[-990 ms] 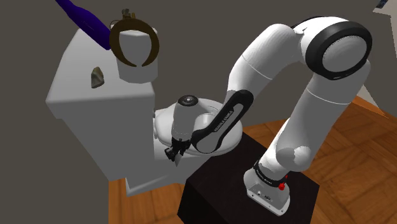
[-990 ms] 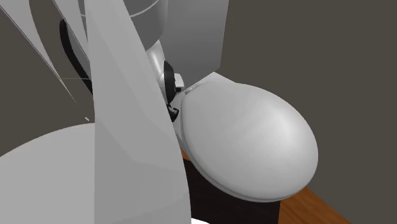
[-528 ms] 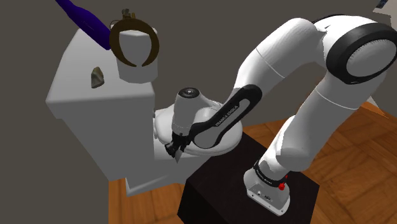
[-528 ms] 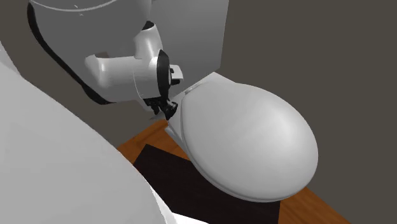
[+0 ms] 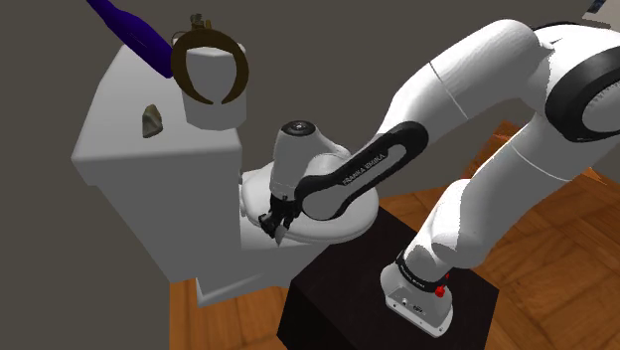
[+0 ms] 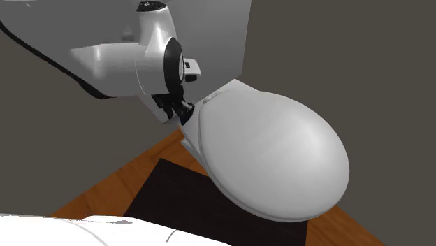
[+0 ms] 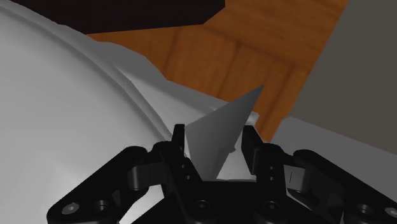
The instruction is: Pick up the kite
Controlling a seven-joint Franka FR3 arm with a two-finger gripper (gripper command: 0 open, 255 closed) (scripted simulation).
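Claw (image 7: 213, 149) of the white Franka arm (image 5: 467, 89) grips a pale grey, triangular kite (image 7: 219, 127), seen along the hand in the wrist view. Both black fingers (image 7: 175, 147) press against the kite's flanks. Its sharp tip juts out past the fingertips, toward a strip of wooden floor (image 7: 254, 57) and the white curve of a toilet (image 7: 70, 108).

In the shoulder view the claw sits at the centre of the frame, pointing down. It hangs just above the white toilet seat, close beside the big grey tank (image 5: 149, 174) that takes up the left of the frame. A sliver of grey pokes out below the fingertips there.

On top of the tank, at the upper left of the shoulder view, lies a purple object (image 5: 129, 28). Beside it a brown open ring (image 5: 179, 72) hugs a grey block (image 5: 212, 104). A small grey-brown lump (image 5: 151, 119) rests nearby on the tank.

The black stand (image 5: 338, 298) fills the lower right of that frame, on a brown wooden floor.

In the second exterior view the claw is at the upper middle, at the hinge end of the closed white toilet lid (image 6: 272, 154), with a dark grey wall (image 6: 349, 63) behind.
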